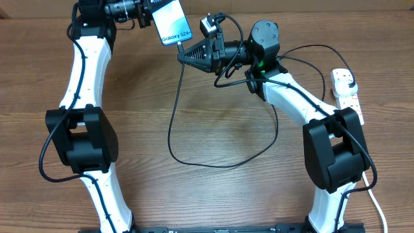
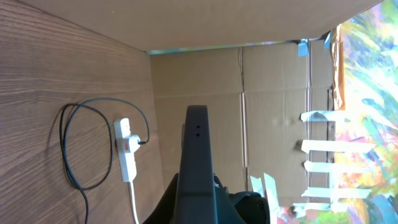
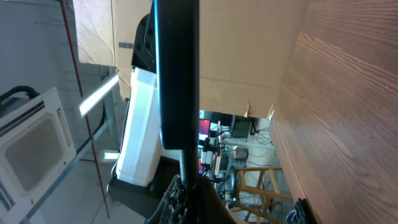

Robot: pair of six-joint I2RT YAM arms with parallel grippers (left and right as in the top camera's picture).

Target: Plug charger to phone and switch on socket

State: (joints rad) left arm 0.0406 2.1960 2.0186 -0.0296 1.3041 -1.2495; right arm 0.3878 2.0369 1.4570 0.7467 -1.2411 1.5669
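Observation:
My left gripper (image 1: 146,15) is shut on the phone (image 1: 172,24) and holds it up at the back of the table, its cyan "Galaxy S24" screen facing up. In the left wrist view the phone (image 2: 198,155) shows edge-on as a dark slab. My right gripper (image 1: 189,53) is shut on the charger's connector tip (image 3: 186,167), which meets the phone's bottom edge (image 3: 177,68). The black charger cable (image 1: 194,162) hangs down, loops over the table and runs to the white socket (image 1: 350,98) at the right, also seen in the left wrist view (image 2: 126,155). The switch state cannot be told.
A cardboard wall (image 2: 261,93) stands behind the table. The socket's white cord (image 1: 377,207) runs toward the front right edge. The cable loop (image 2: 69,149) lies on the wooden tabletop between the two arms.

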